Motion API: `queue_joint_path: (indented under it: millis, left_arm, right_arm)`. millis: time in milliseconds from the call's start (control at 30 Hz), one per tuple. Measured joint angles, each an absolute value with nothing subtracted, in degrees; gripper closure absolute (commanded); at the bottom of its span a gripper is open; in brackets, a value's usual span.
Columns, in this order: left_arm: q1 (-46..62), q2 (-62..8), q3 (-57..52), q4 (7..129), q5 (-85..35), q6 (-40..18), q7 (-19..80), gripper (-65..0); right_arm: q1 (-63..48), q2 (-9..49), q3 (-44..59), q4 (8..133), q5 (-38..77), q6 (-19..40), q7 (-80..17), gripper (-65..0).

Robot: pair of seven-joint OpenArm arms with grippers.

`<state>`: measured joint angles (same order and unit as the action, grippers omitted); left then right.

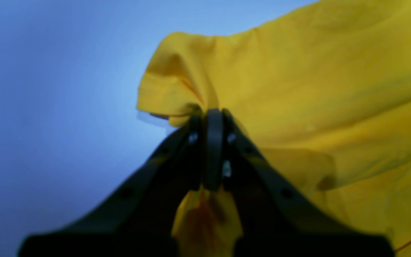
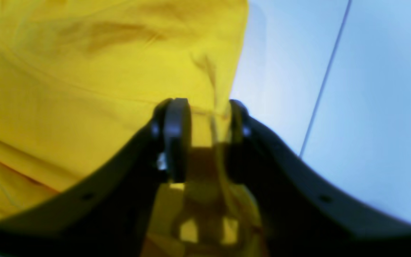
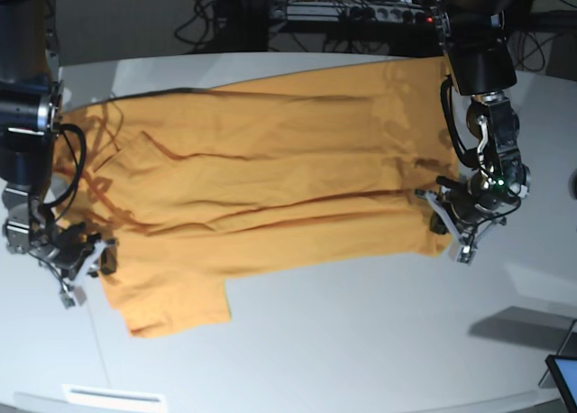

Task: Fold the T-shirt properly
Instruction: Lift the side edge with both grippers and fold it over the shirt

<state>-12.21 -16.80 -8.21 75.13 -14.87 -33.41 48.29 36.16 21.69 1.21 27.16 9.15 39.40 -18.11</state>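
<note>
The T-shirt (image 3: 288, 174) lies across the upper and middle parts of the base view, on the bench (image 3: 334, 345). It is rumpled, with a flap (image 3: 185, 305) extending toward the lower left. The left hand (image 1: 207, 119), at the right of the base view, is clamped on a gathered edge of the cloth. The right hand (image 2: 206, 107), at the left of the base view, has its fingers apart, with a raised fold of cloth between them; no firm grip is visible.

Probable faults and causes:

1. Missed grip, right side. Cause: the fold stands nearer one finger than the other. If the hand lifts before closing fully, the cloth may slip out and only the left side will rise.

2. Skewed fold. Cause: the two hands may take unequal amounts of cloth. The edge would then travel at an angle.

3. Trapped flap. Cause: the flap at the lower left projects beyond the main edge. It may double under when the cloth is moved.

4. Set-in creases. Cause: ridges run across the middle of the frame. Folding before the cloth is drawn flat will probably lock them in.

Recommended: confirm closure on both sides, then apply even tension.
</note>
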Motion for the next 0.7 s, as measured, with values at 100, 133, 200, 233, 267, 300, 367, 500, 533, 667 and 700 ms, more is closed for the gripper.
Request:
queue_joint_path:
  millis: [100, 133, 200, 233, 267, 300, 367, 500, 533, 667, 700]
  left_arm:
    - [-12.21, -16.82, -8.21, 75.13, -14.87, -33.41, 48.29, 0.0]
    - [-12.21, -16.82, -8.21, 75.13, -14.87, -33.41, 48.29, 0.0]
    - [-12.21, -16.82, -7.94, 75.13, -14.87, -33.41, 48.27, 0.0]
    - [-12.21, -16.78, -7.86, 75.13, -14.90, -33.41, 48.29, 0.0]
    - [-12.19, -16.75, -7.84, 75.13, -14.87, -33.41, 48.29, 0.0]
    - [-12.19, -16.71, -7.84, 75.13, -14.85, -33.41, 48.29, 0.0]
    - [-12.19, -16.71, -7.84, 75.13, -14.87, -33.41, 48.27, 0.0]
    - [-12.21, -16.69, -7.84, 75.13, -14.87, -33.41, 48.29, 0.0]
    - [-12.21, -16.69, -7.84, 75.13, -14.87, -33.41, 48.29, 0.0]
    - [-12.21, -16.69, -8.01, 75.13, -14.87, -33.41, 48.29, 0.0]
    - [-12.21, -16.69, -8.01, 75.13, -14.87, -33.41, 48.29, 0.0]
  right_arm:
    - [36.18, 21.69, 1.21, 27.16, 9.15, 39.40, -18.31, -7.4]
    - [36.21, 21.71, 1.21, 27.18, 9.13, 39.40, -18.39, -7.3]
    - [35.99, 21.74, 1.19, 28.80, 8.97, 39.44, -19.86, -7.0]
    - [35.83, 21.89, 1.10, 29.65, 8.62, 39.59, -20.73, -7.0]
    - [35.68, 22.04, 1.10, 30.28, 8.64, 39.68, -21.39, -6.8]
    - [35.46, 22.20, 1.15, 31.09, 8.60, 39.68, -22.41, -6.2]
    - [35.05, 22.44, 1.15, 33.74, 7.60, 39.86, -24.86, -3.8]
    - [35.11, 22.63, 1.26, 38.59, 7.77, 39.86, -27.03, -2.2]
    - [35.20, 22.55, 1.26, 39.44, 7.81, 39.86, -27.33, -2.0]
    - [34.41, 22.35, 1.26, 42.59, 7.97, 39.88, -28.86, -1.6]
    - [34.11, 22.35, 1.26, 43.03, 7.97, 39.88, -29.04, -1.6]
